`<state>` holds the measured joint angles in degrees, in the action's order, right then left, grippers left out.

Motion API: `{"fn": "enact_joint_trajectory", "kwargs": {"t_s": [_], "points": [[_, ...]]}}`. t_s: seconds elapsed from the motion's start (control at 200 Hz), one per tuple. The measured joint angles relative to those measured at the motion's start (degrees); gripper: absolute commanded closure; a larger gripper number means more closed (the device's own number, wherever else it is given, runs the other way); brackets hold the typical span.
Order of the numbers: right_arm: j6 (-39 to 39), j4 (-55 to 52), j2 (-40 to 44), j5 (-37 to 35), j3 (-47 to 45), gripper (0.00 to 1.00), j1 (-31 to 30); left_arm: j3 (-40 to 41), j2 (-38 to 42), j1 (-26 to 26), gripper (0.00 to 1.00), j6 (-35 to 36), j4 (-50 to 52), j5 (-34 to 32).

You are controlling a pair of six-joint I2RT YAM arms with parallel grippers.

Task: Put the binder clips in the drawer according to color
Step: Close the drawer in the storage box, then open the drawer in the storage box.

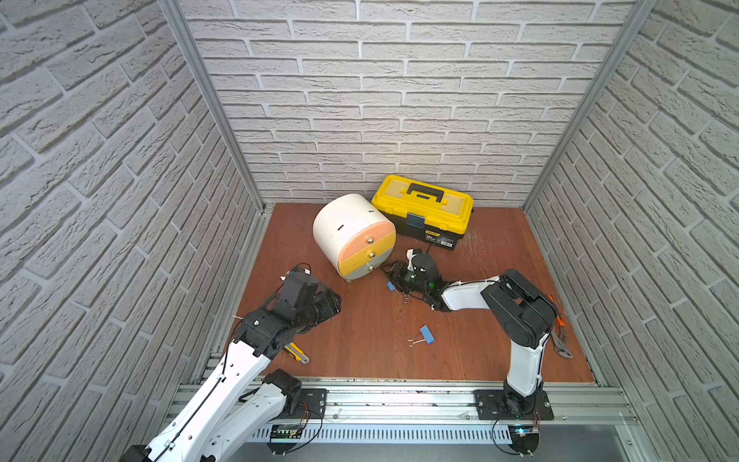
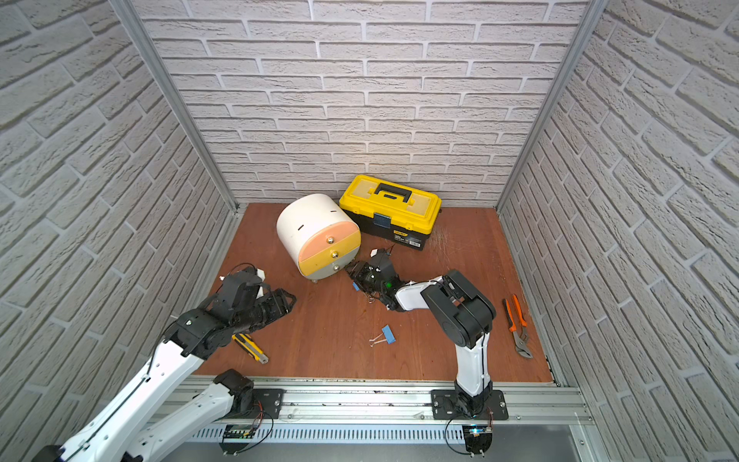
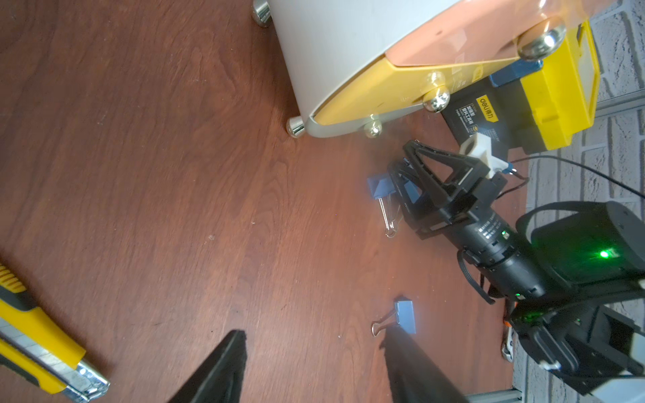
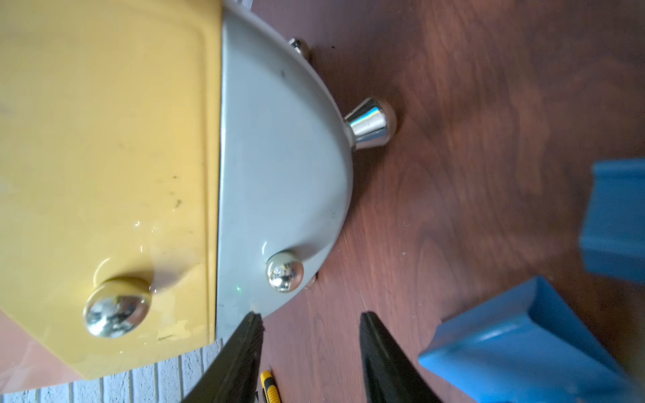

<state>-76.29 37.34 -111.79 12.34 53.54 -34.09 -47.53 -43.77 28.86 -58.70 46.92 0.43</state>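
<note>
The drawer (image 1: pixel 354 236) is standing at the back of the wooden floor, its three fronts shut, beside the toolbox (image 1: pixel 420 208). The right gripper (image 4: pixel 310 321) is hovering just before the grey front's knob (image 4: pixel 284 270), jaws apart and empty. One blue binder clip (image 1: pixel 390 285) is lying just beside it, and another blue clip (image 1: pixel 427 334) is lying mid-floor. The left gripper (image 3: pixel 314 340) is hanging parted, holding nothing.

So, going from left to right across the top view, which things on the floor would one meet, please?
In order: utility knife → drawer → blue binder clip lying alone → pliers. The toolbox overlaps the clip, so I leave it out.
</note>
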Motion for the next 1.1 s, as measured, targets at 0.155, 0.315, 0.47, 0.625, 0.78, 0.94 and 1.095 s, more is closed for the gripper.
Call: {"fn": "enact_joint_trajectory", "kwargs": {"t_s": [0.155, 0.315, 0.47, 0.625, 0.78, 0.94, 1.095], "points": [[-0.92, 1.44, -2.12, 0.37, 3.04, 0.58, -0.39, 0.00, -0.09, -0.33, 0.33, 0.02, 0.07, 0.00], [-1.60, 3.10, -4.24, 0.66, 4.96, 0.61, -1.20, 0.00, -0.35, -0.68, 0.33, 0.02, 0.09, 0.07], [-2.40, 3.65, -5.88, 0.66, 5.07, 0.65, -1.84, 0.00, -0.70, -1.01, 0.32, 0.04, 0.13, 0.15], [-2.95, 4.11, -6.12, 0.61, 5.07, 0.66, -2.08, 0.00, -0.81, -1.38, 0.32, 0.04, 0.17, 0.52], [-3.52, 5.40, -6.91, 0.55, 5.29, 0.67, -2.21, 0.00, -0.81, -1.60, 0.32, 0.11, 0.28, 0.94], [-4.13, 6.21, -7.91, 0.48, 5.90, 0.70, -2.54, 0.00, -0.76, -2.01, 0.32, 0.17, 0.46, 1.18], [-4.57, 7.58, -8.85, 0.31, 6.05, 0.73, -2.69, 0.00, -0.50, -2.29, 0.32, 0.20, 1.25, 1.40]]}}
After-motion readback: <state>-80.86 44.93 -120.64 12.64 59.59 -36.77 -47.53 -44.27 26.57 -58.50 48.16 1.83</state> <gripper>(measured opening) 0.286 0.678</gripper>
